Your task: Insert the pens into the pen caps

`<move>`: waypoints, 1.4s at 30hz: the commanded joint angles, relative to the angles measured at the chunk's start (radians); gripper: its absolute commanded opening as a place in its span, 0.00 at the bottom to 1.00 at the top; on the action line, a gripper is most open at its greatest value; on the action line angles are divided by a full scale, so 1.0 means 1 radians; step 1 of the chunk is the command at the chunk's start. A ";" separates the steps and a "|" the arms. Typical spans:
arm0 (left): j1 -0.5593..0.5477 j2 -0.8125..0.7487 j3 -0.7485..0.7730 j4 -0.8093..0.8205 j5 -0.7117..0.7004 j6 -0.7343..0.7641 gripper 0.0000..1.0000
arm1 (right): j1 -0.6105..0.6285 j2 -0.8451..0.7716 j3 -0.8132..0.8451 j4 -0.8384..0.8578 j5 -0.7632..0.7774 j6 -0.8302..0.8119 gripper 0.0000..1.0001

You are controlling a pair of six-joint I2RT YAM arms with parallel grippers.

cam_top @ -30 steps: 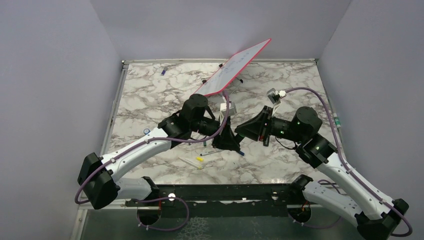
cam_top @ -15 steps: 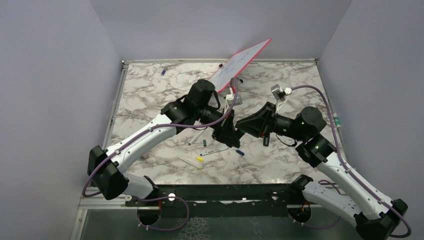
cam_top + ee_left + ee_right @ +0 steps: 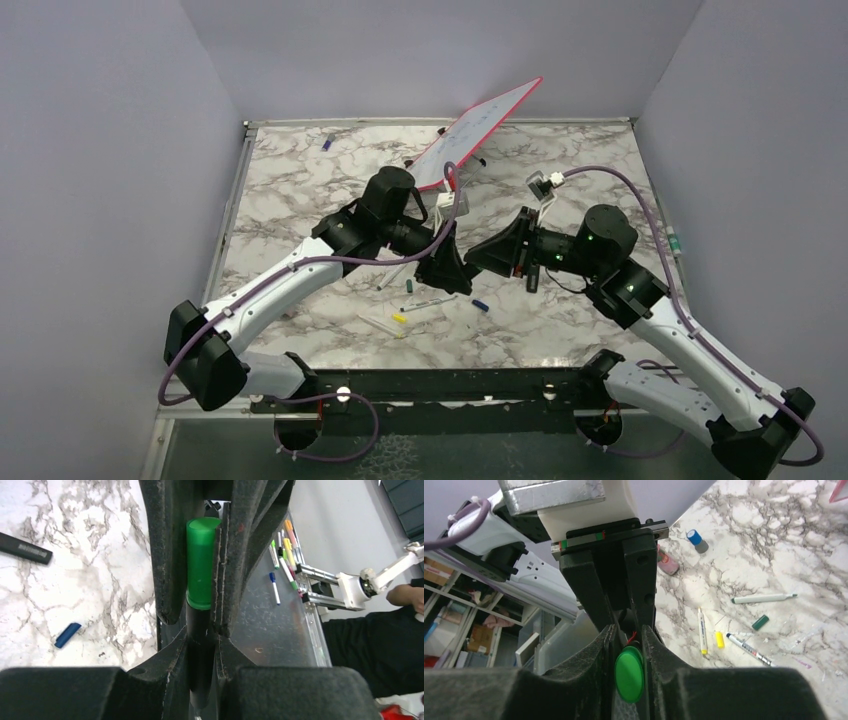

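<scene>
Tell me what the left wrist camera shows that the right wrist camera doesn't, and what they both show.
Only the left wrist view: the black barrel running into the green cap, a blue cap on the table, and spare pens on a grey ledge beyond it. Only the right wrist view: a yellow cap, a dark green cap and a white pen with a green tip. Both: the green cap pinched between black fingers.
</scene>
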 commanded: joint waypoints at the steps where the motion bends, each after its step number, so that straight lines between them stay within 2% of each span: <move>1: 0.029 -0.046 -0.128 0.347 -0.115 -0.065 0.00 | 0.050 0.006 0.012 -0.020 0.004 0.100 0.34; 6: 0.024 -0.066 -0.201 0.381 -0.100 -0.076 0.00 | 0.049 0.019 0.057 -0.002 0.084 0.107 0.67; 8: 0.025 -0.072 -0.216 0.381 -0.093 -0.077 0.00 | 0.050 0.006 0.059 -0.002 0.121 0.102 0.76; 17: 0.025 -0.120 -0.252 0.439 -0.044 -0.093 0.00 | 0.049 -0.016 0.046 -0.051 0.196 0.054 0.77; 19: 0.025 -0.126 -0.258 0.447 -0.037 -0.095 0.00 | 0.049 -0.017 0.036 -0.039 0.186 0.052 0.72; 20: 0.024 -0.130 -0.261 0.458 -0.028 -0.101 0.00 | 0.050 -0.007 0.029 -0.027 0.158 0.050 0.55; 24: 0.024 -0.136 -0.267 0.494 -0.028 -0.122 0.00 | 0.049 -0.001 0.018 -0.021 0.136 0.058 0.27; 27: 0.025 -0.140 -0.253 0.535 -0.068 -0.170 0.00 | 0.049 0.001 0.002 -0.014 0.102 0.074 0.09; 29: 0.024 -0.138 -0.223 0.540 -0.099 -0.191 0.00 | 0.050 0.003 -0.017 -0.010 0.069 0.091 0.02; 36: 0.024 -0.083 -0.090 0.498 -0.190 -0.222 0.00 | 0.049 0.000 -0.067 -0.004 -0.076 0.110 0.01; 42: 0.030 -0.018 0.054 0.342 -0.211 -0.145 0.00 | 0.049 0.013 -0.017 -0.176 -0.177 0.000 0.01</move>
